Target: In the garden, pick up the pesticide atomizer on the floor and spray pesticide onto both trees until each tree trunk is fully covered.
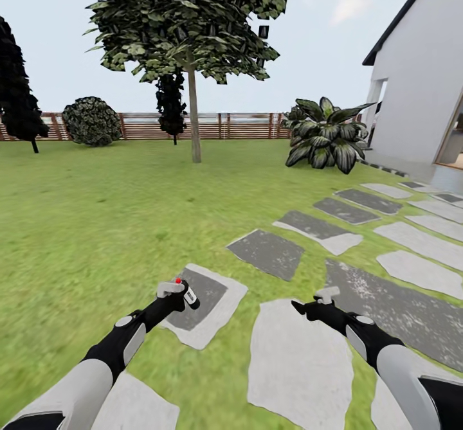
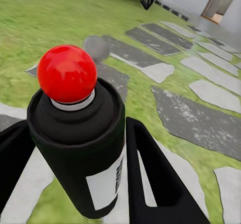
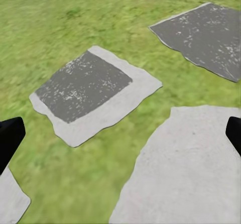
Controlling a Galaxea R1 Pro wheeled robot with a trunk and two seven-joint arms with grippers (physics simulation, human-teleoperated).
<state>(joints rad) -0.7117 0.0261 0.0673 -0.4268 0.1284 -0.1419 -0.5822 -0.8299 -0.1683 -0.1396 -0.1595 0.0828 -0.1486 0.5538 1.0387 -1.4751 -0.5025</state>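
At the far left of the head view a dark conifer (image 1: pixel 19 99) and a round shrub (image 1: pixel 92 120) stand before the slatted wooden fence (image 1: pixel 244 125) that closes the lawn (image 1: pixel 96 211). Nearer, low in the frame, the left end effector (image 1: pixel 179 292) is clamped around the pesticide atomizer (image 1: pixel 188 294), a small dark can with a white label and a red knob on top. The left wrist view confirms it: the pesticide atomizer (image 2: pixel 80 143) sits upright between the two black fingers (image 2: pixel 150 179), lifted clear of the ground.

So the pickup looks done, and the step in hand appears to be the approach to the first tree. That tree (image 1: pixel 183 18) stands across the grass, its bare tree trunk (image 1: pixel 194 118) well apart from the robot. I judge the next move calls for driving closer over the lawn, then aiming the nozzle at the bark and working along the trunk.

Further right, stepping stones (image 1: pixel 267 253) run diagonally towards a broad-leaved plant (image 1: pixel 328 137) and the white house (image 1: pixel 418 83). The right end effector (image 1: pixel 315 304) hangs over the stones; in its wrist view the black fingertips (image 3: pixel 10 138) sit wide apart at either edge with nothing between them, so it is spread and empty.
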